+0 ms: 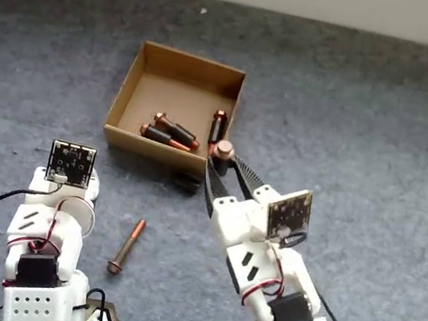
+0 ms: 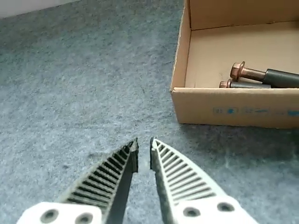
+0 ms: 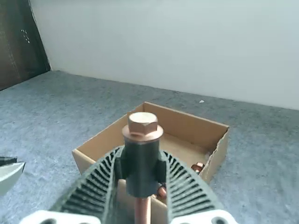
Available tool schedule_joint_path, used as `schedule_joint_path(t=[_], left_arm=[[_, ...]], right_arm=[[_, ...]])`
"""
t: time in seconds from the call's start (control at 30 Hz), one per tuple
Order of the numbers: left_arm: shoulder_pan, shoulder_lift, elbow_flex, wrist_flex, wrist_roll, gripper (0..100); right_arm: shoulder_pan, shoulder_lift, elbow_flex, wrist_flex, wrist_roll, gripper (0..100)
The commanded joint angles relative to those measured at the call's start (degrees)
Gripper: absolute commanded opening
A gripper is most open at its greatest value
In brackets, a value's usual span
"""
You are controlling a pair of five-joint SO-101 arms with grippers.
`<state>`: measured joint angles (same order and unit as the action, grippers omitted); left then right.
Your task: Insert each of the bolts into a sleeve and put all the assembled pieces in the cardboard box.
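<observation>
— Grey carpet-like cloth covers the table (image 1: 383,122), and a pale wall stands behind it. Where is the cardboard box (image 1: 143,147)?

— Toward the far side, left of centre, open at the top. Three assembled pieces lie inside it. Two (image 1: 171,132) are side by side near the front wall, and a third (image 1: 218,125) lies along the right wall.

— And the right gripper (image 1: 224,162)?

— It hangs at the box's near right corner, pinching a sleeved bolt (image 3: 140,163) by its black sleeve. The piece stands roughly upright, with the copper head on top and the shank showing below the sleeve.

— What about the left gripper (image 2: 144,151)?

— It sits low over the table, short of the box's near left corner and not touching it. Its fingers are drawn almost together, with a thin slit between the tips, and they hold nothing.

— Is anything loose?

— One bare bolt (image 1: 126,246) lies on the table between the two arms, its head toward the near edge. A black sleeve (image 1: 187,181) lies just outside the box's front wall, near the right gripper.
</observation>
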<state>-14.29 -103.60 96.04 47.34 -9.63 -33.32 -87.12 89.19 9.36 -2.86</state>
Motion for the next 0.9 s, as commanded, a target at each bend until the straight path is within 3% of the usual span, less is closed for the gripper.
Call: schedule_joint_path(t=[0.0,0.4,0.57,0.87], left_arm=[[0.75,-0.22,1.1,0.26,-0.53,7],[-2.86,-0.22,1.1,0.09,-0.53,7],[-2.86,-0.22,1.1,0.18,-0.53,7],[-2.86,-0.22,1.1,0.26,-0.53,7]], right_arm=[[0.84,23.16,-11.56,-16.22,0.53,0.5],[1.1,81.27,-33.45,-46.64,0.53,0.5],[1.1,90.68,-39.69,-39.25,0.53,0.8],[0.75,79.69,-40.84,-20.35,0.44,17.7]])
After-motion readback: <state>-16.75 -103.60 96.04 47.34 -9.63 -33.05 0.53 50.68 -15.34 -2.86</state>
